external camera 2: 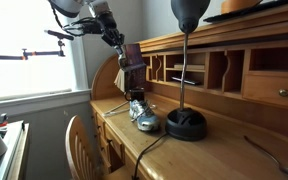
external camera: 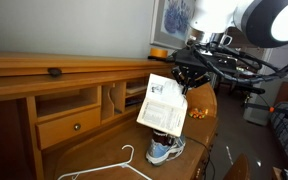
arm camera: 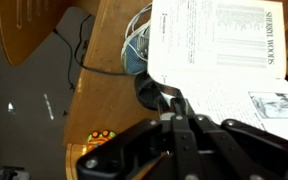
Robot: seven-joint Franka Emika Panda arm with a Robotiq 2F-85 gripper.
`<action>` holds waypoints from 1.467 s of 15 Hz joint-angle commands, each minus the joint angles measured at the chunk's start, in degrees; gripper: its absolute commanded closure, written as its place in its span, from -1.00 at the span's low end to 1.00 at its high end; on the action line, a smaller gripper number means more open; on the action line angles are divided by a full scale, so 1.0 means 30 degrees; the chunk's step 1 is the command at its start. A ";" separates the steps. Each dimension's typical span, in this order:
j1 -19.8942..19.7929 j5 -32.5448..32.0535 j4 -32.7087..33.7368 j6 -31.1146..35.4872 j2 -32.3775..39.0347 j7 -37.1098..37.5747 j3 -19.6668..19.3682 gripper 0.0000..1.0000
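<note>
The hand is pressed together on the upper edge of a thin paperback book with white printed pages. It pinches the book so that it hangs tilted in the air, clear of the brown wooden bench. In the wrist view the black fingers meet on the edge of the page, and the print and a small picture on the page can be seen but only the large heading read.

Straight below the book, on the bench, lies a blue and white sneaker. The book's lower edge is near it; whether they touch I cannot tell. To the left of the sneaker in an exterior view, and nearer the bench's front edge, lies a white wire coat hanger. A small orange object sits on the bench to the right of the book, too small to make out.

At the far side of the bench rises a row of open wooden cubbyholes, with a small drawer with a round knob under them on the left. In an exterior view a black desk lamp with a round base stands on the bench, nearer the camera than the sneaker. A wooden chair stands at the bench's front.
</note>
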 commanded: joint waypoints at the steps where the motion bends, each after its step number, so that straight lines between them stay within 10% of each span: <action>1: 0.0100 0.0382 -0.0316 0.0301 -0.0772 -0.0136 0.0461 0.99; 22: 0.0188 0.0415 -0.0311 0.2245 0.0217 -0.1357 0.0638 0.99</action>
